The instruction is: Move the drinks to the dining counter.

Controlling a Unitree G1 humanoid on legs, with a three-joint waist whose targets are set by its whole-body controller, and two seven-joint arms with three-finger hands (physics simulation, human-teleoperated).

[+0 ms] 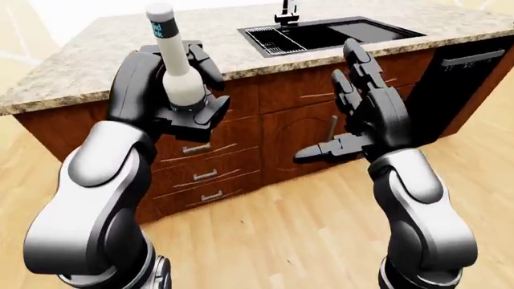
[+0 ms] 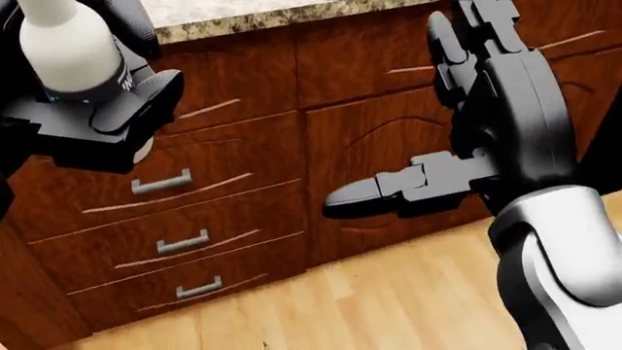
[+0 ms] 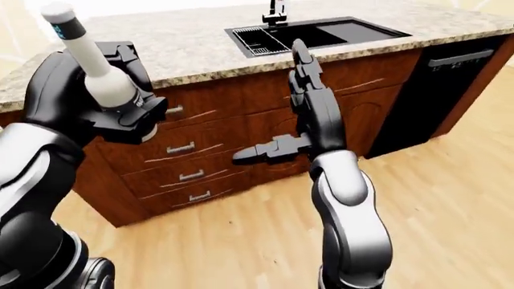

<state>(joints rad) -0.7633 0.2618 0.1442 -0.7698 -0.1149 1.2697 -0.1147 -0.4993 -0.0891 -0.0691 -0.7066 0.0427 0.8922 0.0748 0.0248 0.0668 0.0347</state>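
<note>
My left hand is shut on a white bottle with a grey cap and a dark label. It holds the bottle upright, in front of the edge of the granite counter. The bottle also shows in the head view and the right-eye view. My right hand is open and empty, fingers up and thumb out to the left, in front of the wooden cabinet doors.
A black sink with a faucet is set in the counter at the top right. Wooden drawers with metal handles fill the left part of the island's side. A black dishwasher stands at the right. The floor is light wood.
</note>
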